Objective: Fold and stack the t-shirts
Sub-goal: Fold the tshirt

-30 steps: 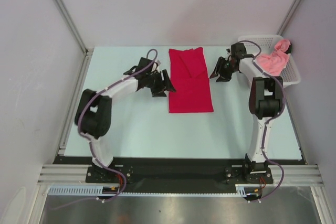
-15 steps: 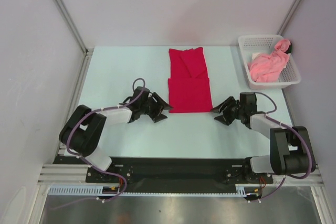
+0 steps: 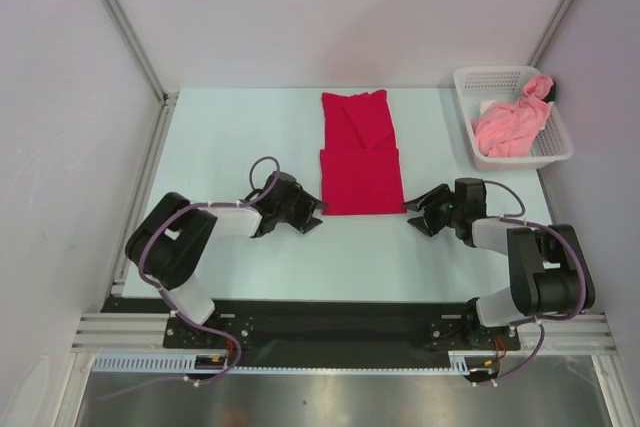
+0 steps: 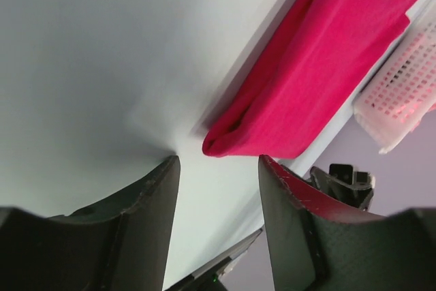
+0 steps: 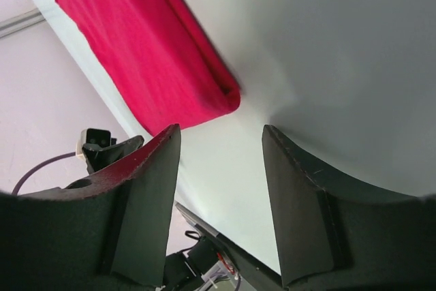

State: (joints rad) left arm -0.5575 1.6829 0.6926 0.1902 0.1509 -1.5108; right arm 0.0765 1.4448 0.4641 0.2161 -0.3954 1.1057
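Note:
The crimson red t-shirt (image 3: 361, 155) lies folded into a long strip at the table's middle. My left gripper (image 3: 316, 215) is open and empty, low on the table at the shirt's near left corner (image 4: 225, 145), just short of it. My right gripper (image 3: 411, 217) is open and empty at the shirt's near right corner (image 5: 221, 100), also just short of it. The salmon pink t-shirt (image 3: 511, 124) lies crumpled in the white mesh basket (image 3: 560, 151) at the back right.
The basket also shows in the left wrist view (image 4: 402, 93), beyond the red shirt. Grey walls with metal rails enclose the table on three sides. The black base rail (image 3: 340, 322) runs along the near edge.
Over the last second both arms swung from beside the shirt's middle down to its near corners. In the last half second each gripper edged slightly closer to its corner.

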